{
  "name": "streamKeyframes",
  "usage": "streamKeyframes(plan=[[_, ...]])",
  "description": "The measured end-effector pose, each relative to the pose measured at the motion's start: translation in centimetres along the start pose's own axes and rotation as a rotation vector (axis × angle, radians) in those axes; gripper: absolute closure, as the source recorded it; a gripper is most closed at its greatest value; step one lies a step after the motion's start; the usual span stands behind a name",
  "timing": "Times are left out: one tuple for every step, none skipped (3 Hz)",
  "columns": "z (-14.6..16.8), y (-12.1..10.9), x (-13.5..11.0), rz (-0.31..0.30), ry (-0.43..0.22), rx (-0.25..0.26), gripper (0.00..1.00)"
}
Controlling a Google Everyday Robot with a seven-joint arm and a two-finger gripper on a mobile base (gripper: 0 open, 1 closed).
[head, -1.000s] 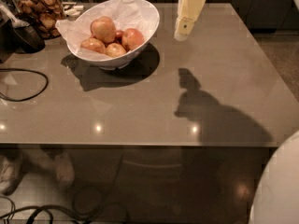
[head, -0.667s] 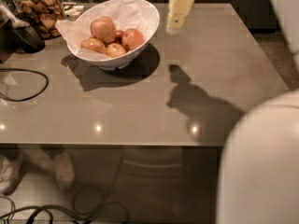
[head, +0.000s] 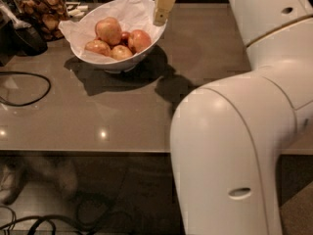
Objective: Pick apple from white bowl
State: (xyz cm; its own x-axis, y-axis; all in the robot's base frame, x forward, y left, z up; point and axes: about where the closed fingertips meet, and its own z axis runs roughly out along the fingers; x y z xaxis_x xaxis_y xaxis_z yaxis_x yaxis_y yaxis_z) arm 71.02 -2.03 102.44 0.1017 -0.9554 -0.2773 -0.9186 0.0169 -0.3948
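Note:
The white bowl (head: 88, 58) stands at the table's back left, lined with crumpled white paper, and holds several apples. The apple (head: 141, 39), pinkish-red with orange-yellow patches, lies at the bowl's right side. A larger, paler apple (head: 108, 30) sits on top at the left, and a small deep-red one (head: 125, 35) lies between them. My gripper (head: 159, 19) hangs pointing down just above the bowl's right rim, a little right of and above the apple. It holds nothing that I can see.
My white arm (head: 244, 131) fills the right half of the view and hides the table's right side. A glass jar of snacks (head: 41, 11) and a dark object (head: 24, 37) stand at the back left. A black cable (head: 29, 94) loops on the table's left.
My gripper has moved left, from over the table to the bowl's right rim. My arm has swung in and now covers the right of the view.

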Motion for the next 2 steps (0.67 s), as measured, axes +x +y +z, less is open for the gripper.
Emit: streamKeyframes(plan=[[0.9,-1.0,-1.0,-0.021,-0.013,0.01,0.19],[2.3,-1.4,-2.1,-0.037,-0.027,0.001,0.12]])
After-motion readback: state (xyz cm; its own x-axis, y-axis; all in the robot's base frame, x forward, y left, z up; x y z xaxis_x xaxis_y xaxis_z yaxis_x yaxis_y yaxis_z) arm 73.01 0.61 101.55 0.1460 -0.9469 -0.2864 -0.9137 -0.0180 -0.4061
